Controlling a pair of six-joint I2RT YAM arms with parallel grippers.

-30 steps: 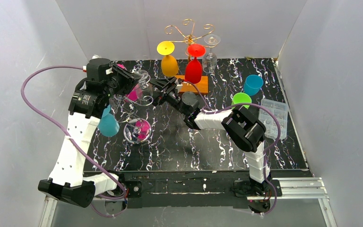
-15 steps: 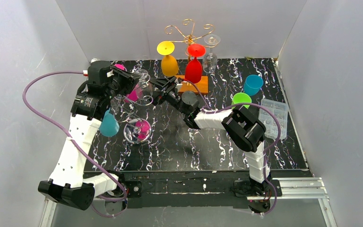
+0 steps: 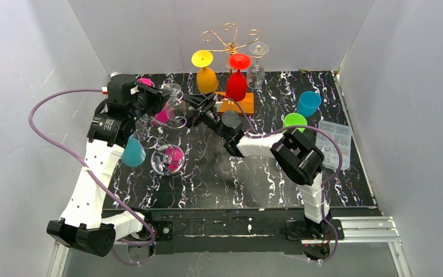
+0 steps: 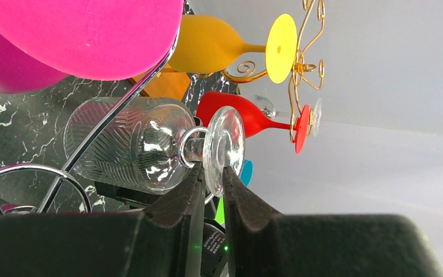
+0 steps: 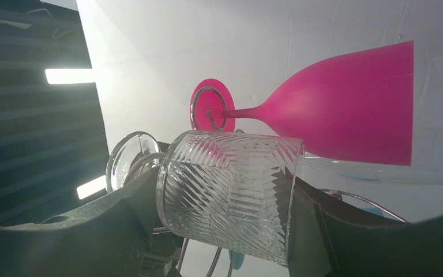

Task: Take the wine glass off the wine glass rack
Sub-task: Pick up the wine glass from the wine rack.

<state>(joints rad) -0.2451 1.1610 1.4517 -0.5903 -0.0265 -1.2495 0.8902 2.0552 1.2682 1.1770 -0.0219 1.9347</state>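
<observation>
Object: clear cut-glass wine glass with a ribbed bowl [image 4: 144, 144], hung by its foot from the chrome wire wine glass rack [image 4: 111, 115] at the table's left rear, beside a pink plastic wine glass [image 4: 92, 29]
Left gripper [image 4: 212, 179]: jaws narrowed to a slit, pinching the foot's thin rim
Right gripper [image 5: 225, 199]: jaws wide, bearing on both sides of the bowl
Handling: judged light, rigid, brittle and slick; the ribbing offers some purchase
Hold: stem or bowl looks safer than the foot's edge; squeeze gently, slide clear of the wire
</observation>
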